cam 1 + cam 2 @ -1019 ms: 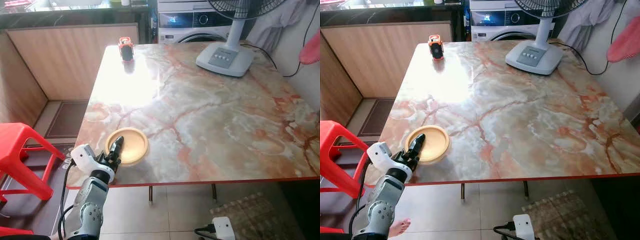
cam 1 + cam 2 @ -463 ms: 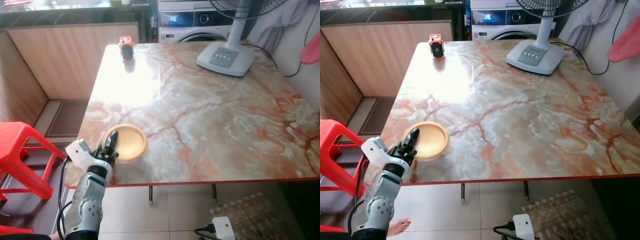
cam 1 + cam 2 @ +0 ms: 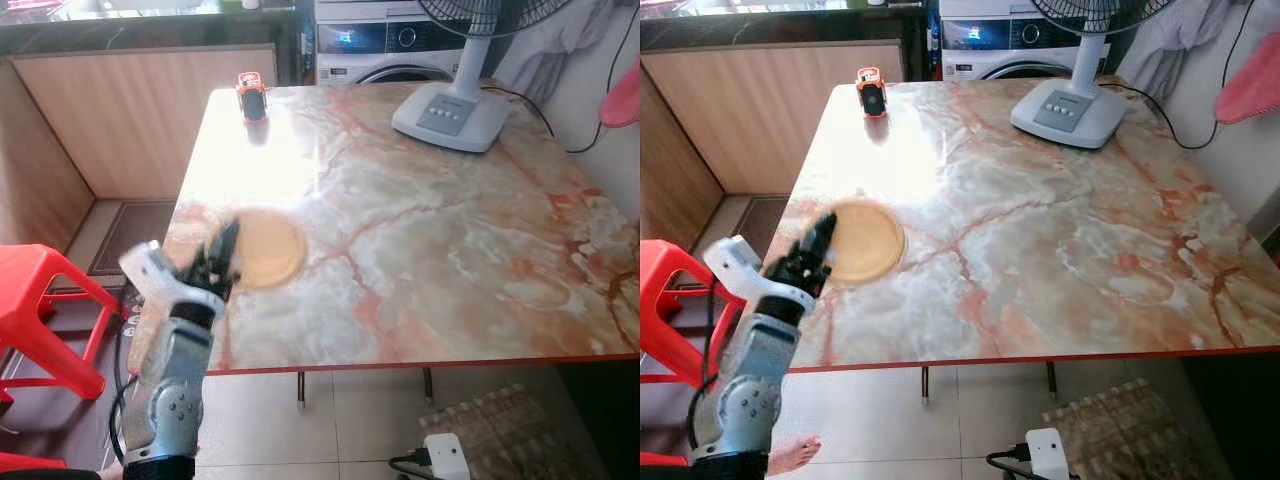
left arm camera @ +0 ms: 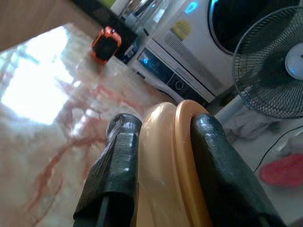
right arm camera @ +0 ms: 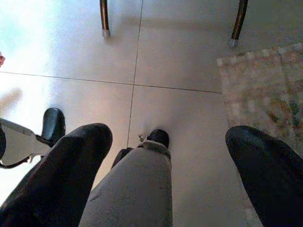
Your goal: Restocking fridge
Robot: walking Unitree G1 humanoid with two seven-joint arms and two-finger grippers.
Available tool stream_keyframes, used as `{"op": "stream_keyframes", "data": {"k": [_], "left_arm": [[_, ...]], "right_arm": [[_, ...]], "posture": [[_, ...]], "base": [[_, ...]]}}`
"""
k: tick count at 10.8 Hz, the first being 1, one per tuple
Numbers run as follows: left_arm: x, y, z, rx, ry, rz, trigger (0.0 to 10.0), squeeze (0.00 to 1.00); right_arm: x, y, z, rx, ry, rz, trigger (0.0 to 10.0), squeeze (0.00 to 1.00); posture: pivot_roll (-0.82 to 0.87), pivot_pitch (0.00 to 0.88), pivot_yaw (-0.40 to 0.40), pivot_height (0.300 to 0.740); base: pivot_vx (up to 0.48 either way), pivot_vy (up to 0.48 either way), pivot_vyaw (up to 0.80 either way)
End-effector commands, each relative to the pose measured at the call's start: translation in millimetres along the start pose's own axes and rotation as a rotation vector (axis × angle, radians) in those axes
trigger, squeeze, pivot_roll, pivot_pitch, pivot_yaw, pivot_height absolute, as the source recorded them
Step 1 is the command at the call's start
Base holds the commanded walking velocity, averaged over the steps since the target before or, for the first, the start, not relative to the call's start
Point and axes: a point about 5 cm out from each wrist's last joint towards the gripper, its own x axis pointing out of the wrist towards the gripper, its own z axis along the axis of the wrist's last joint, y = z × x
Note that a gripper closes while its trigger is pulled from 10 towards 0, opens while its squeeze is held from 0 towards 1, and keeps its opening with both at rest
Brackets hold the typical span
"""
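Marble table [image 3: 420, 230] filled the head views, with a fan [image 3: 450, 115] at its 1 o'clock corner, a small orange object [image 3: 251, 95] at 11 o'clock, and a washer [image 3: 385, 45] behind. A red stool [image 3: 40, 300] stood on the tiled floor at 9 o'clock.

Left gripper [image 3: 222, 255] was clamped on the rim of a tan plate [image 3: 268, 247]; in the wrist view both black fingers [image 4: 118, 161] pinched the plate's edge [image 4: 177, 156] between them.

Change over the last second: the plate had lain flat near the table's 7 o'clock edge with the fingers at its rim; by now it was blurred with motion, displaced towards the table's centre-left and apparently raised off the marble, and the arm had risen with it. Whether the plate had fully cleared the surface could not be told through the blur.

Meaning for the task: the pick-up appeared to have succeeded, so the carrying stage probably followed. An edge grip on a broad, smooth plate seemed liable to slip or swing if moved quickly.

Right gripper [image 5: 165, 165] hung idle above the floor, its fingers spread wide and holding nothing.
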Motion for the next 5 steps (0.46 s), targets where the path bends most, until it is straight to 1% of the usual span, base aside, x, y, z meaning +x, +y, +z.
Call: {"op": "stream_keyframes", "data": {"k": [1, 3, 4, 5], "left_arm": [[-2.8, -3.7, 0, 0.029, 0.016, -0.004, 9.8, 0.00], [-11.6, 7.6, -3, 0.082, 0.036, 0.059, 10.0, 0.00], [-11.3, 5.4, 2, 0.101, 0.021, 0.061, 10.0, 0.00], [-12.5, 4.6, 6, 0.144, 0.015, 0.065, 10.0, 0.00]], "right_arm": [[-0.4, 0.3, -3, 0.020, 0.011, -0.004, 10.0, 0.00], [-0.7, -0.6, -4, 0.046, 0.012, -0.012, 10.0, 0.00], [-1.0, -1.1, -5, 0.049, 0.014, -0.014, 10.0, 0.00], [-1.1, -0.7, -6, 0.054, 0.015, -0.016, 10.0, 0.00]], "posture": [[0.02, 0.053, 0.006, 0.740], [0.01, 0.051, 0.005, 0.740], [0.02, 0.047, 0.007, 0.740], [0.02, 0.043, 0.012, 0.740]], "base": [[0.000, 0.000, 0.00], [0.000, 0.000, 0.00], [0.000, 0.000, 0.00], [0.000, 0.000, 0.00]]}}
